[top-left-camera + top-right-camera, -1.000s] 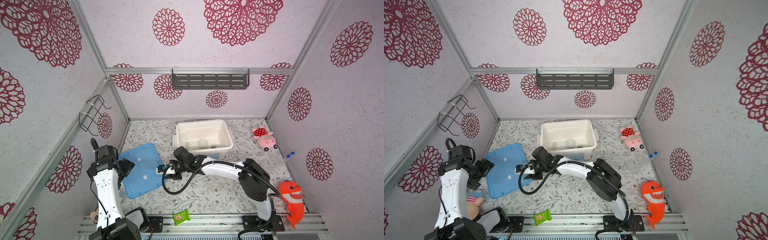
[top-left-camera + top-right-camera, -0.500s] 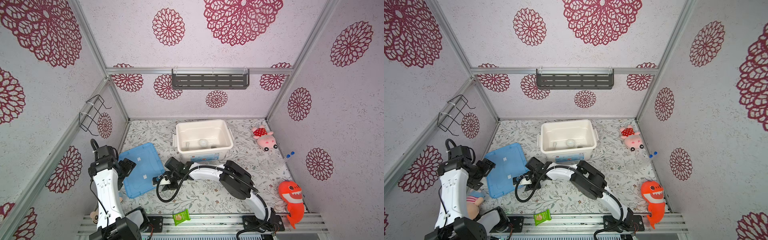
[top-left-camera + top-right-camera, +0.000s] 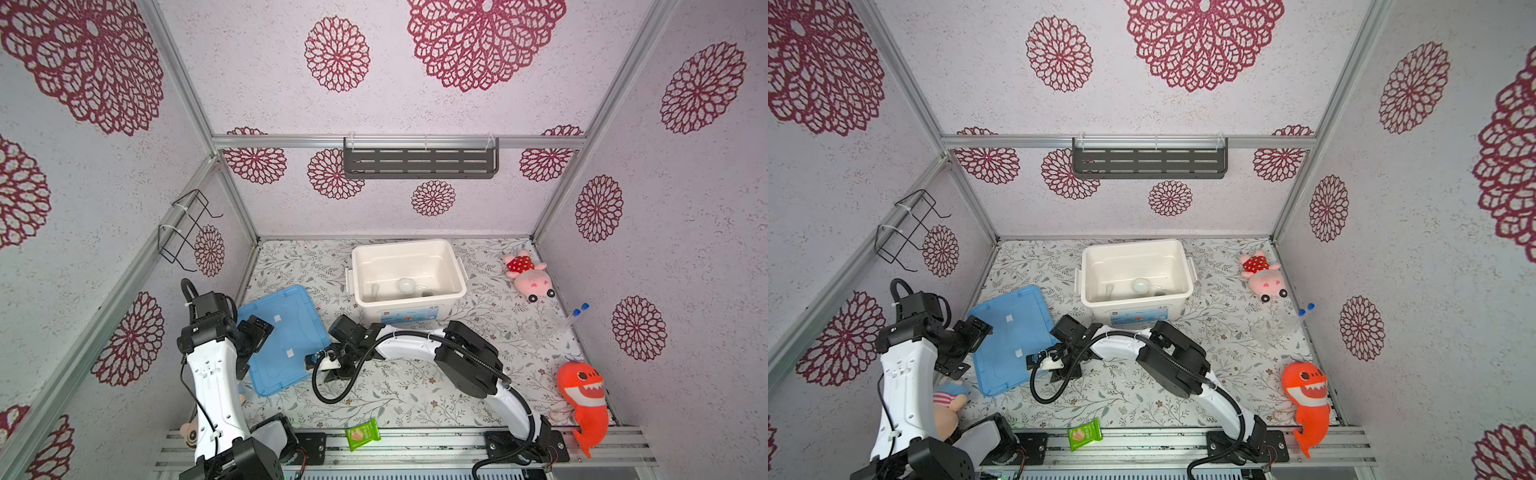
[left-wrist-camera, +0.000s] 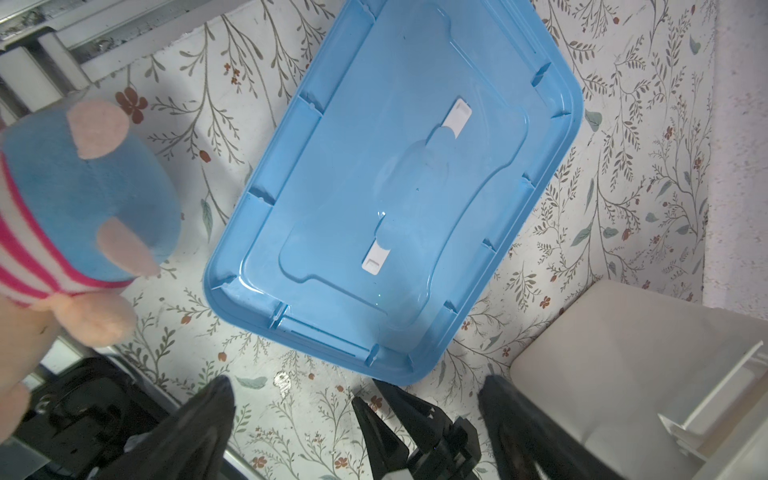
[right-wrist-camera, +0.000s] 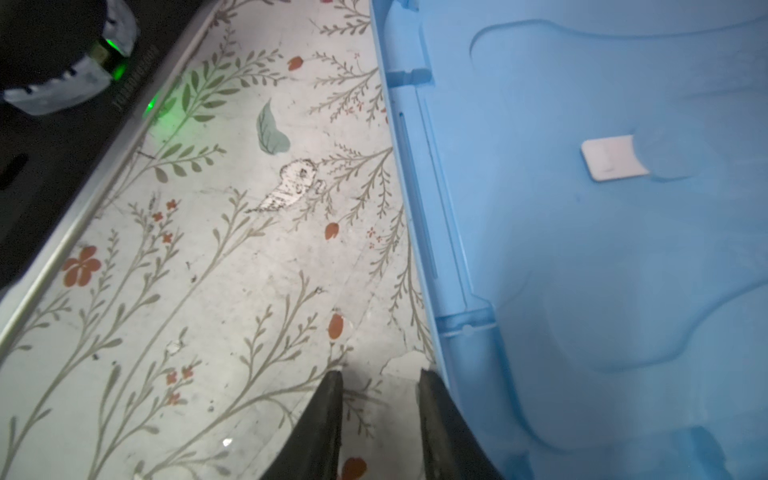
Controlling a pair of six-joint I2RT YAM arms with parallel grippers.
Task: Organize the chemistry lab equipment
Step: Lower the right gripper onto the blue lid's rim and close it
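A round white dish (image 3: 406, 285) (image 3: 1140, 285) lies inside the white bin (image 3: 453, 266) (image 3: 1185, 270), beside small pale pieces that I cannot make out. Two clear tubes with blue caps (image 3: 579, 311) (image 3: 1305, 311) lean near the right wall. My right gripper (image 3: 316, 365) (image 3: 1038, 365) (image 5: 380, 374) is low over the table at the blue lid's edge. Its jaws stand partly apart, and only the table pattern and a faint clear streak show between them. My left gripper (image 3: 253, 343) (image 3: 967, 345) (image 4: 355, 380) hovers wide open and empty above the lid's left side.
The blue lid (image 3: 282, 336) (image 4: 395, 187) (image 5: 602, 249) lies upturned, left of the bin. A pink plush (image 3: 525, 276) sits at back right and an orange shark (image 3: 582, 395) at front right. A green packet (image 3: 363, 434) lies on the front rail. A doll (image 4: 83, 199) sits by the left arm's base.
My right gripper has dropped almost straight down, low over the table at the lid's edge. The left arm has barely moved.
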